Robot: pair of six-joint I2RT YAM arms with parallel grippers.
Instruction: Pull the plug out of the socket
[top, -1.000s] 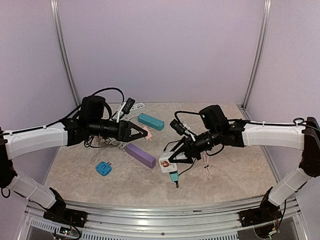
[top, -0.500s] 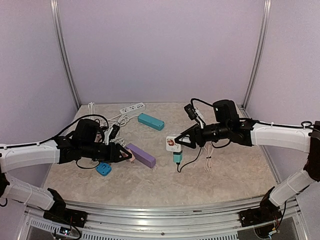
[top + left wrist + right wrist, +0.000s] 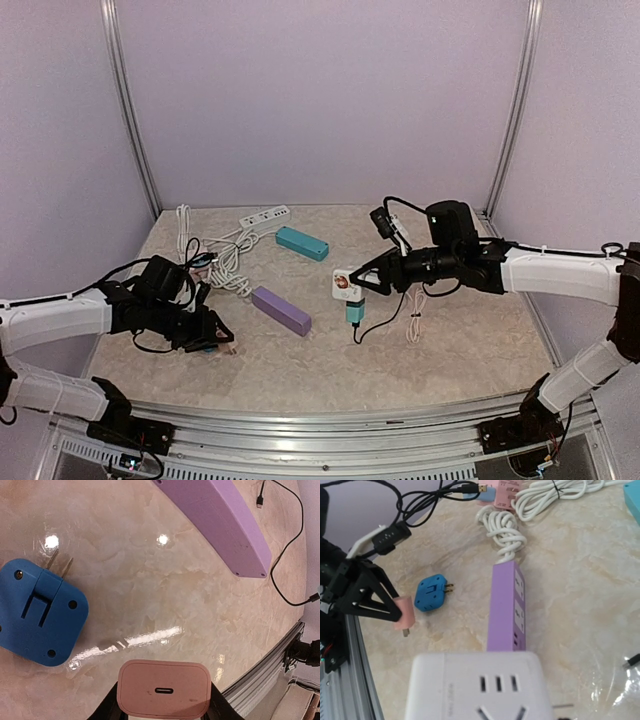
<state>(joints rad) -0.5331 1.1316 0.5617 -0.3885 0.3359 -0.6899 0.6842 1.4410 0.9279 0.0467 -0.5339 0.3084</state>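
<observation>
Pink plug gripped by left end effector, stickered white socket by right end effector.

In the left wrist view the pink plug is cut by the bottom edge, its prongs unseen. The blue adapter runs off the left edge, the purple power strip off the top. The right wrist view crops the white socket cube at the bottom, and the right gripper is hidden behind it there. From above, the left gripper mostly covers the adapter. The teal plug seems seated under the cube, though it is too small to tell.
</observation>
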